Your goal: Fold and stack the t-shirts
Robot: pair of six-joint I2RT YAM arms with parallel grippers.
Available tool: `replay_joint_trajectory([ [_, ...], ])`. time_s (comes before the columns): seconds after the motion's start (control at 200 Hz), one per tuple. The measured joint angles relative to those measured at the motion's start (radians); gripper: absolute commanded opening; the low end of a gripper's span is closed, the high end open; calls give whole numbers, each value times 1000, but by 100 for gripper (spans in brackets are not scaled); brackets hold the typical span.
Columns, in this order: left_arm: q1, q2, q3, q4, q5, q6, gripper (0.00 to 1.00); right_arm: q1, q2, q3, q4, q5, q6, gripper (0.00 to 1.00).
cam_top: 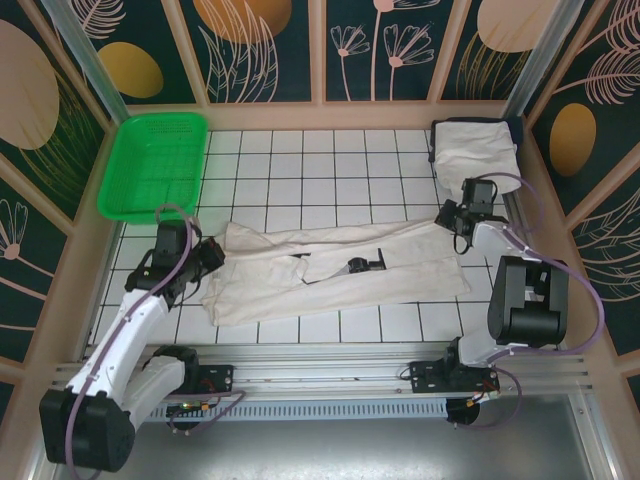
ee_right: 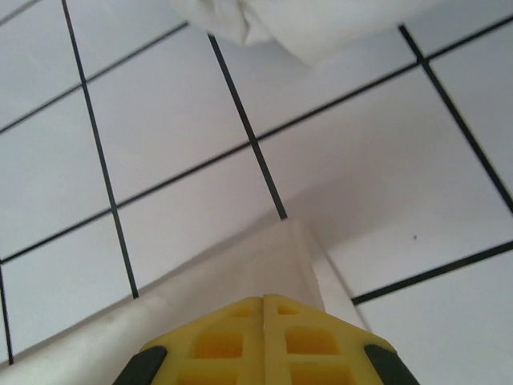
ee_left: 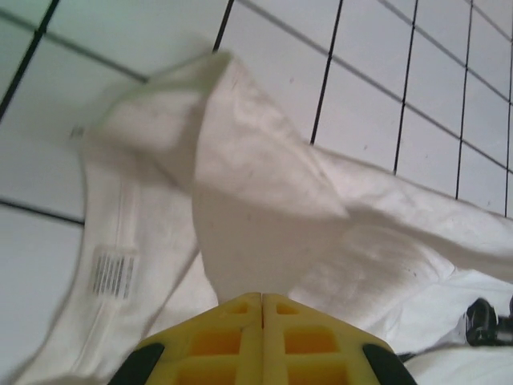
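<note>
A long, flattened t-shirt [cam_top: 340,272] lies left to right across the middle of the tiled table [cam_top: 300,160]. At its left end, the left gripper [cam_top: 212,255] [ee_left: 262,301] has its yellow fingers pressed together above the cloth. At the right end, the right gripper [cam_top: 447,215] [ee_right: 264,303] hovers near the shirt's corner, jaws closed. Farther back, a second t-shirt [cam_top: 475,150] sits folded in the far right corner. A green basket [cam_top: 150,216] stands at far left.
</note>
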Motion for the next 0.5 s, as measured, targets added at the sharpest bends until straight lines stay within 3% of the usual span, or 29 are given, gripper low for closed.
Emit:
replay_joint_trajectory([
  [0.32, -31, -118, -49, -57, 25, -95, 0, -7, 0, -67, -11, 1, 66, 3],
  [0.5, -95, -126, -57, -96, -13, -140, 0, -18, -25, -108, -29, 6, 99, 3],
])
